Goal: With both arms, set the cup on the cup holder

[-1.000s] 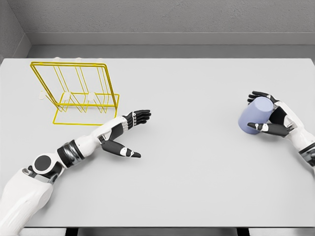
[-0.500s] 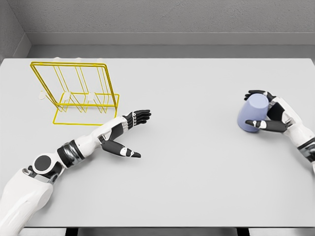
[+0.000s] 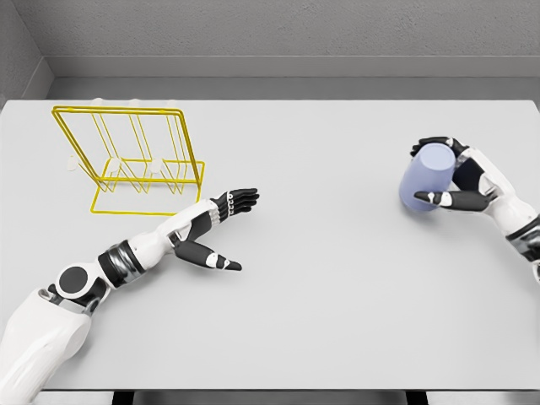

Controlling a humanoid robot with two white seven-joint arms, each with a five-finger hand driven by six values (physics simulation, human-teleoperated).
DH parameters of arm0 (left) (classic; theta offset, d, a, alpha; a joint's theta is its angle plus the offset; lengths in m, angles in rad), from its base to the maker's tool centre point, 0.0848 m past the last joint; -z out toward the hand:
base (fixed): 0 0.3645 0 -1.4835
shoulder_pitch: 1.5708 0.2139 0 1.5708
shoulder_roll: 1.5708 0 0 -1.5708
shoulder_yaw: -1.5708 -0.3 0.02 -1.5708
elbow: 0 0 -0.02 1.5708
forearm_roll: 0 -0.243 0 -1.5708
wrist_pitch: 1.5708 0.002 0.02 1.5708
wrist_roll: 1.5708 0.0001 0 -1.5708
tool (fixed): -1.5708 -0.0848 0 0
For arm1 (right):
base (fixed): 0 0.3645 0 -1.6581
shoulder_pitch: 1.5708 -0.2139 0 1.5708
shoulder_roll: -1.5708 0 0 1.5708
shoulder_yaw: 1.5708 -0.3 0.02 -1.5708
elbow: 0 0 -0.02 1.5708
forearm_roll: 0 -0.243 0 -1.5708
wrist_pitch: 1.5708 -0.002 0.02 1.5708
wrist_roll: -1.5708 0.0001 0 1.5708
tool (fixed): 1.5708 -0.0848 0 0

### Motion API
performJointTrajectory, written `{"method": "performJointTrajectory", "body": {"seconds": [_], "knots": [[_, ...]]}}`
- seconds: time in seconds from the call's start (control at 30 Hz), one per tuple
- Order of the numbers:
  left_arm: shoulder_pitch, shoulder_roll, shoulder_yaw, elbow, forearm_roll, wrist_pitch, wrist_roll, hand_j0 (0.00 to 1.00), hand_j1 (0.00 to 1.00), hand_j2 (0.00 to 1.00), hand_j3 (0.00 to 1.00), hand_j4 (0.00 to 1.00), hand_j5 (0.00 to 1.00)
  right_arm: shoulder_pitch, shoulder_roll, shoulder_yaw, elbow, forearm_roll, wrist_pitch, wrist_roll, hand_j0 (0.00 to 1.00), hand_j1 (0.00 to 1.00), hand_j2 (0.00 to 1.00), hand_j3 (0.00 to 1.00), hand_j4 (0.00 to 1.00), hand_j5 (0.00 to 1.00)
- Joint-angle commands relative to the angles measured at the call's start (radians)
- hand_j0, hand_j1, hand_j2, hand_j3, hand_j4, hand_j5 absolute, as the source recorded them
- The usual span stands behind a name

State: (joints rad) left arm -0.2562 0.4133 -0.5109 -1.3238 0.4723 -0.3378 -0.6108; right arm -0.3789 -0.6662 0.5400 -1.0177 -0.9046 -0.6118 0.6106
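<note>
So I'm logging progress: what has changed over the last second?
The right robot hand, still shut on the lilac cup, has carried it up and slightly left, toward the table's middle. The left robot hand stayed open and still, and the yellow cup holder did not move.
</note>
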Motion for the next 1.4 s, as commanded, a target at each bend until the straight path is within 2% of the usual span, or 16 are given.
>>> {"method": "performJointTrajectory", "body": {"seconds": [0.0, 0.33, 0.5, 0.77, 1.0, 1.13, 1.23, 1.37], "knots": [[0.000, 0.001, 0.000, -0.002, 0.006, 0.000, 0.000, 1.00, 1.00, 1.00, 1.00, 1.00, 1.00, 0.000, -0.003, 0.001, -0.039, -0.007, 0.001, 0.000, 0.68, 0.68, 0.68, 0.68, 0.68, 0.68], [0.003, 0.007, 0.000, -0.012, 0.008, 0.002, 0.000, 1.00, 1.00, 1.00, 1.00, 1.00, 1.00, -0.002, -0.009, 0.052, -0.167, -0.005, 0.001, 0.000, 0.68, 0.68, 0.68, 0.68, 0.68, 0.68], [0.003, 0.007, 0.000, -0.028, 0.009, 0.003, 0.000, 1.00, 1.00, 1.00, 1.00, 1.00, 1.00, -0.006, 0.014, 0.081, -0.170, -0.005, 0.001, 0.000, 0.68, 0.68, 0.68, 0.68, 0.68, 0.68], [0.002, 0.001, 0.006, -0.026, 0.009, 0.002, 0.000, 1.00, 1.00, 1.00, 1.00, 1.00, 1.00, -0.014, 0.134, 0.101, -0.167, 0.105, 0.001, 0.000, 0.68, 0.68, 0.68, 0.68, 0.68, 0.68], [0.002, 0.001, 0.006, -0.025, 0.008, 0.000, 0.000, 1.00, 1.00, 1.00, 1.00, 1.00, 1.00, -0.026, 0.214, 0.103, -0.165, 0.131, 0.001, 0.000, 0.68, 0.68, 0.68, 0.68, 0.68, 0.68], [0.002, 0.001, 0.008, -0.023, 0.014, -0.003, 0.000, 1.00, 1.00, 1.00, 1.00, 1.00, 1.00, -0.028, 0.226, 0.127, -0.151, 0.136, 0.001, 0.000, 0.68, 0.68, 0.68, 0.68, 0.68, 0.68], [0.000, -0.001, 0.008, -0.021, 0.009, -0.003, 0.000, 1.00, 1.00, 1.00, 1.00, 1.00, 1.00, -0.028, 0.237, 0.130, -0.142, 0.211, 0.035, 0.000, 0.68, 0.68, 0.68, 0.68, 0.68, 0.68], [0.000, -0.002, 0.009, -0.017, 0.008, -0.003, 0.000, 1.00, 1.00, 1.00, 1.00, 1.00, 1.00, -0.028, 0.247, 0.147, -0.137, 0.219, 0.037, 0.000, 0.68, 0.68, 0.68, 0.68, 0.68, 0.68]]}}
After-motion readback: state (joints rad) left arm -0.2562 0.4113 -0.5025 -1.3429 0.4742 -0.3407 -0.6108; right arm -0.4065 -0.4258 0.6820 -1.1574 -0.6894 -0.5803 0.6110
